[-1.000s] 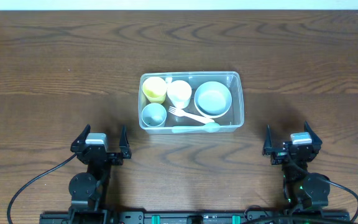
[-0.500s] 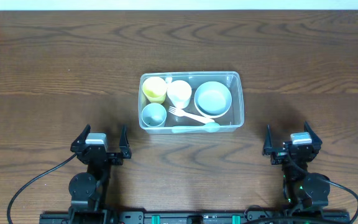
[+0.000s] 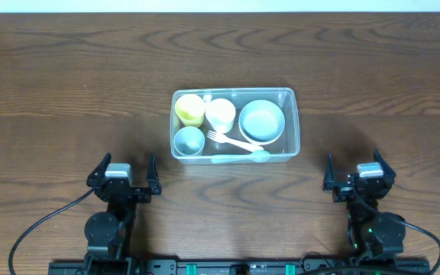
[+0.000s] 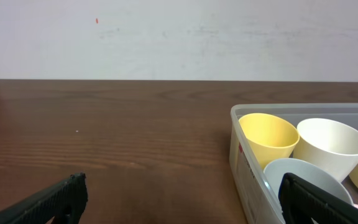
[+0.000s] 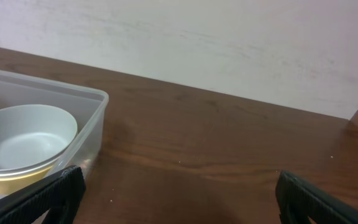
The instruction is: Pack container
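Observation:
The clear plastic container (image 3: 295, 122) sits at the table's middle. It holds a yellow cup (image 3: 190, 110), a white cup (image 3: 221, 114), a pale-blue cup (image 3: 189, 140), a pale-blue bowl stacked on a yellow bowl, a white fork (image 3: 232, 140) and a pale-green spoon (image 3: 241, 158). My left gripper (image 3: 123, 174) is open and empty near the front edge, left of the container (image 4: 248, 168). My right gripper (image 3: 358, 177) is open and empty, to the container's right (image 5: 95, 118).
Bare dark wooden table (image 3: 67, 92) lies all around the container. A white wall (image 4: 179, 37) stands behind the table's far edge. Black cables trail from both arm bases at the front edge.

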